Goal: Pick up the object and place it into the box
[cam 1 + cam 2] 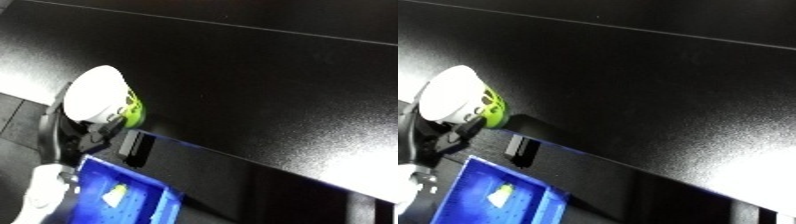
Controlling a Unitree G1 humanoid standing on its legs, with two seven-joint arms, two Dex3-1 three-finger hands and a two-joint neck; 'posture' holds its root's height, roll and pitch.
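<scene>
The object [99,97] is a rounded, dome-like thing, mostly bright white, with a lime-green band along its lower right side that carries a few small dark marks. Glare washes out the white part, so its exact kind cannot be told.

It sits in the left hand [89,132], whose black fingers curl up round its underside from below and to the left; the white and silver forearm [40,192] runs down from there to the lower left corner of the view. The object is held above and just up-left of the blue bin [496,197], not inside it.

The bin has a bright blue floor and walls, and a small pale yellowish patch shows on its floor, too blurred to name. A small dark rectangular block [135,146] stands just beside the bin's upper corner, at the edge of the desk [266,75]. The desk is black and glossy, stretching away above and to the right of the bin, with strong white reflections on it.

The right hand shows in neither view.
</scene>
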